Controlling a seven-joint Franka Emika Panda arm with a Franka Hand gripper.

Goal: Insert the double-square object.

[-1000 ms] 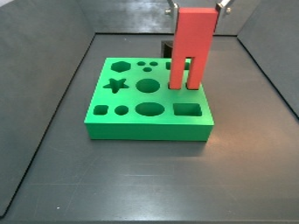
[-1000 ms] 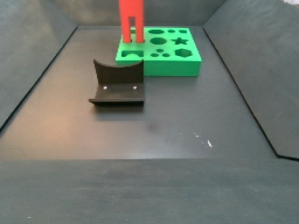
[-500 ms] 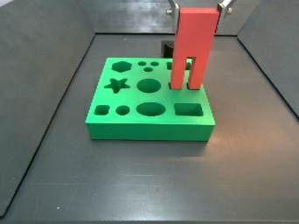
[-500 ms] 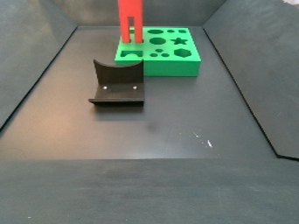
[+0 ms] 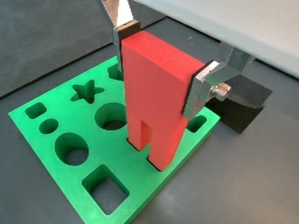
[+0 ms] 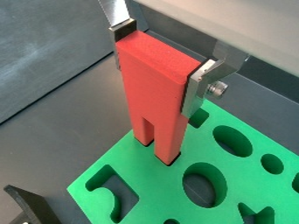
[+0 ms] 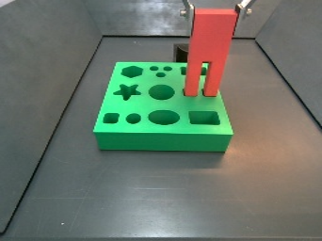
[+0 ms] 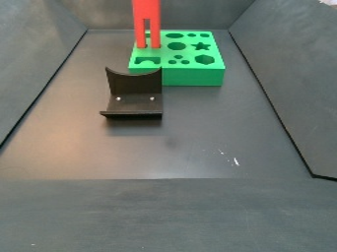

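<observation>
Floor (image 8: 171, 187): dark, flat surface with grey walls round it; carries all other items.

Green board (image 7: 132, 132): square slab on the floor, its top cut with shaped holes, among them a star (image 7: 126, 91), a hexagon, round and oval holes and a square hole at its near right corner in a side view. In a side view (image 8: 198, 71) it lies at the far end of the floor.

Red block (image 7: 209, 52): the double-square object. Tall, upright, solid above and split below into two parallel square legs with a slot between. It stands at the right edge of the board in a side view, taller than the board, its leg ends down in the board's top. Both wrist views (image 5: 158, 96) (image 6: 158, 96) show the two legs entering holes at the board's edge; how deep they sit cannot be told.

Fixture (image 8: 130, 95): dark bracket on a base plate, on the floor nearer than the board and apart from it. Seen also in a side view (image 7: 183, 50) beyond the block.

Gripper (image 5: 163, 54): above the board, clamped on the upper part of the red block. Fingers (image 5: 201, 86), flat silver plates, press on two opposite faces of the block in both wrist views (image 6: 160, 54).
</observation>
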